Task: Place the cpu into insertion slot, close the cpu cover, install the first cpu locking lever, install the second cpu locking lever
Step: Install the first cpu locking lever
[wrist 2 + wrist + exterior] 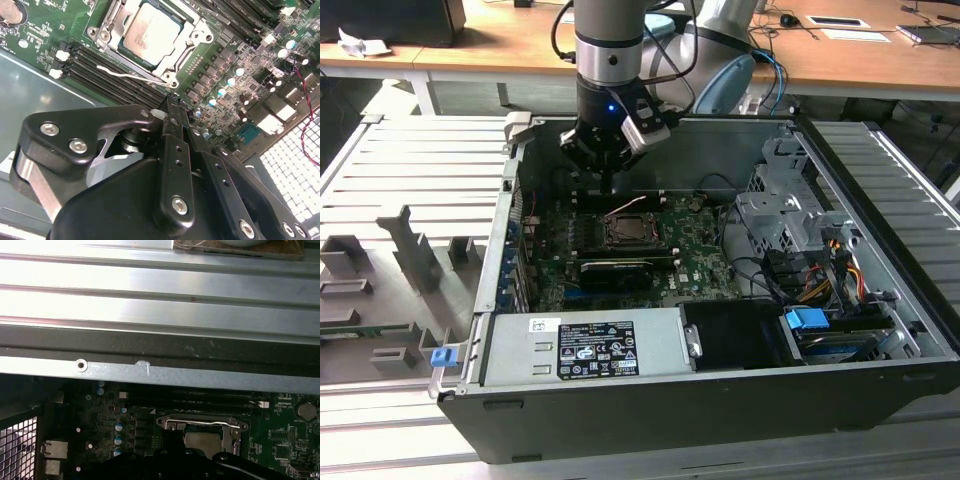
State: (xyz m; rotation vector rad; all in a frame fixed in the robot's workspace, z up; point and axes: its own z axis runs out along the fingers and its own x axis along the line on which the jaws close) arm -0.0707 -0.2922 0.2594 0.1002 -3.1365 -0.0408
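The cpu (150, 32) lies silver side up in the insertion slot (625, 232) on the green motherboard (235, 95). The cpu cover (200, 30) lies down flat around it, the chip showing through its window. A thin pale locking lever (125, 74) runs along one side of the socket; in the exterior view it looks raised (625, 205). My gripper (172, 106) hangs just beside that edge of the socket, fingers together with nothing between them. In the exterior view the gripper (608, 185) hovers above the far side of the socket. The first wrist view shows the socket frame (202, 424) past the gripper body.
The motherboard sits in an open black computer case (720, 410). Black memory slots (110, 82) run beside the socket. A black card (617, 270) lies nearer the camera, and a drive cage with cables (790, 230) stands at the exterior view's right. The case wall (160, 370) rises close behind the gripper.
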